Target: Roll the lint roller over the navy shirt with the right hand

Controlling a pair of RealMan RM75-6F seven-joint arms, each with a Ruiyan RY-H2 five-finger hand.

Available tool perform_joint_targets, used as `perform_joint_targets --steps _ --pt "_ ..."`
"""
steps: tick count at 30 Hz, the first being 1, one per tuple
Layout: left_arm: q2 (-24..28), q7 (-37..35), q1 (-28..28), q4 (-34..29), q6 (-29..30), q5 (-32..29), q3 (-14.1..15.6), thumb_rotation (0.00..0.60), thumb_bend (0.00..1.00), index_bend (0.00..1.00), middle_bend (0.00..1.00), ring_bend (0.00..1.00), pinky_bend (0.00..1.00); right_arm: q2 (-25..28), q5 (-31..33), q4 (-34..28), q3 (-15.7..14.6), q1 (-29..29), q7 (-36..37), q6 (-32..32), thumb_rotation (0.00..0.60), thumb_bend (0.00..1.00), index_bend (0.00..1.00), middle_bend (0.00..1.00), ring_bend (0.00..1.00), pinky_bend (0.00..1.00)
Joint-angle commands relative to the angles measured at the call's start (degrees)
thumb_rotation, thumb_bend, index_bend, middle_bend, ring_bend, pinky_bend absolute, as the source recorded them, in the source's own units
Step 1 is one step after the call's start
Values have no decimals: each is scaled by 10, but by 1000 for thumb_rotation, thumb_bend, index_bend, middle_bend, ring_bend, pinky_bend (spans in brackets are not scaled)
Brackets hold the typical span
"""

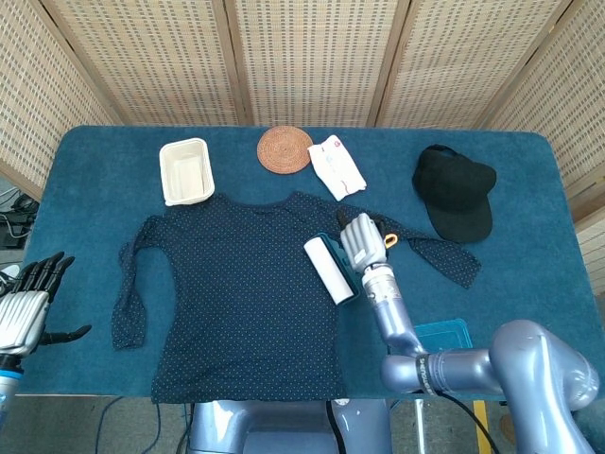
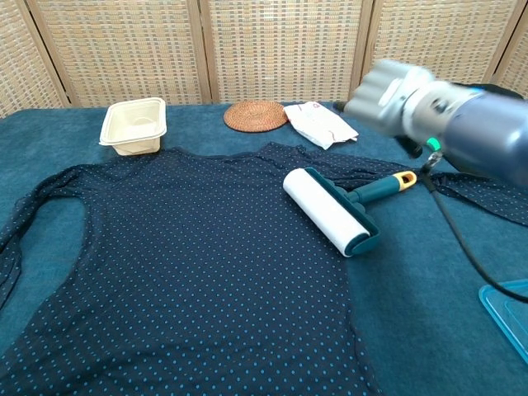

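The navy dotted shirt (image 1: 227, 284) (image 2: 181, 247) lies spread flat on the blue table. The lint roller (image 1: 327, 270) (image 2: 328, 211), with a white drum and a teal handle tipped in yellow, rests on the shirt's right side. Nothing holds it. In the chest view my right hand (image 1: 360, 242) (image 2: 394, 89) is blurred and raised well above the handle, empty. In the head view it overlaps the handle. My left hand (image 1: 25, 305) hangs off the table's left edge with its fingers spread and nothing in it.
A cream tray (image 1: 186, 171) (image 2: 134, 124), a woven coaster (image 1: 285, 149) (image 2: 256, 115) and a white packet (image 1: 337, 166) (image 2: 320, 121) line the far side. A black cap (image 1: 455, 189) sits far right. A teal lid (image 1: 440, 333) (image 2: 507, 309) lies near the front right.
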Motion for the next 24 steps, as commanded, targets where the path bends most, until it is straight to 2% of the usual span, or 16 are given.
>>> perform_joint_targets --steps 1,4,5,6,8,10,13,15,18,24 --pt "3 -8 3 0 6 7 1 600 0 0 0 0 0 85 -90 -58 -5 -61 119 24 600 0 0 993 1000 1000" --pt "4 -12 5 0 12 15 2 600 0 0 0 0 0 123 -145 -68 -14 -100 207 31 600 0 0 952 999 1000" --pt "4 -15 7 1 18 21 3 600 0 0 0 0 0 145 -177 -70 -17 -130 274 44 600 0 0 929 992 1000" --pt "4 -17 8 2 21 24 4 600 0 0 0 0 0 154 -200 -70 -22 -146 310 50 600 0 0 877 966 997" --pt "2 -24 11 5 30 34 5 600 0 0 0 0 0 182 -264 -57 -40 -201 427 73 600 0 0 732 855 905" --pt "0 -31 12 8 35 39 5 600 0 0 0 0 0 192 -293 -46 -47 -228 478 86 600 0 0 499 599 618" --pt "-5 -50 18 16 52 52 5 600 0 0 0 0 0 207 -328 -40 -58 -291 579 119 600 0 0 156 153 142" --pt "-9 -54 21 21 63 59 4 600 0 0 0 0 0 213 -353 -36 -63 -317 621 132 600 0 0 51 34 24" --pt "-11 -60 26 24 77 72 7 600 0 0 0 0 0 222 -400 -30 -80 -361 677 162 600 0 0 1 0 0" --pt "-4 -75 36 19 101 101 17 600 0 0 0 0 0 225 -453 -26 -99 -426 693 197 600 0 0 0 0 0"
